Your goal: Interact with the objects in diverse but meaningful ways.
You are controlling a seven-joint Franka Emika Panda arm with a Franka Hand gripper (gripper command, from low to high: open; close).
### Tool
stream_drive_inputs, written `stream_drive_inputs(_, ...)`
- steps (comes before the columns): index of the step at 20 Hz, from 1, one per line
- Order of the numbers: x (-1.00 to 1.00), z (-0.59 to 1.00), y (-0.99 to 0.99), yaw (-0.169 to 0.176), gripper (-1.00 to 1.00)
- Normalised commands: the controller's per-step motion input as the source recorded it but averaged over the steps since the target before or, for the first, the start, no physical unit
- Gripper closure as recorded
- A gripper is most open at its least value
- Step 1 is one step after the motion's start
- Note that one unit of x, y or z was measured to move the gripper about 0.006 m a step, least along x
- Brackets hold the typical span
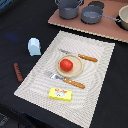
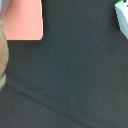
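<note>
A red round tomato (image 1: pixel 66 64) sits on a small tan plate (image 1: pixel 78 68) in the middle of a beige placemat (image 1: pixel 95 75). A pale blue house-shaped carton (image 1: pixel 34 46) stands upright on the black table, off the mat at the exterior view's left. A thin brown sausage (image 1: pixel 18 71) lies on the table nearer the front left. A flat yellow box (image 1: pixel 60 94) lies on the mat's front edge. Part of a gripper finger shows at the wrist view's left edge. The wrist view shows mostly black table surface (image 2: pixel 70 75).
A wooden-handled knife (image 1: pixel 81 56) and fork (image 1: pixel 66 80) lie behind and in front of the plate. Two grey pots (image 1: pixel 68 7) (image 1: pixel 92 13) stand on a pink board (image 1: pixel 112 30) at the back. The wrist view shows a pink board corner (image 2: pixel 22 20) and a pale object (image 2: pixel 122 15) at the picture's edge.
</note>
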Motion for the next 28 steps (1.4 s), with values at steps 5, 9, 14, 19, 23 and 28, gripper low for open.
stream_drive_inputs(5, 0.42, 0.0, -0.21, -0.007, -1.0)
stream_drive_inputs(9, 0.74, 0.0, -0.29, -0.044, -1.0)
stream_drive_inputs(14, 0.78, 0.06, -0.31, -0.051, -1.0)
stream_drive_inputs(19, 0.86, 0.09, -0.29, -0.028, -1.0)
stream_drive_inputs(23, 0.9, 0.1, -0.3, -0.001, -1.0)
stream_drive_inputs(28, 0.82, 0.01, -0.45, -0.007, -1.0)
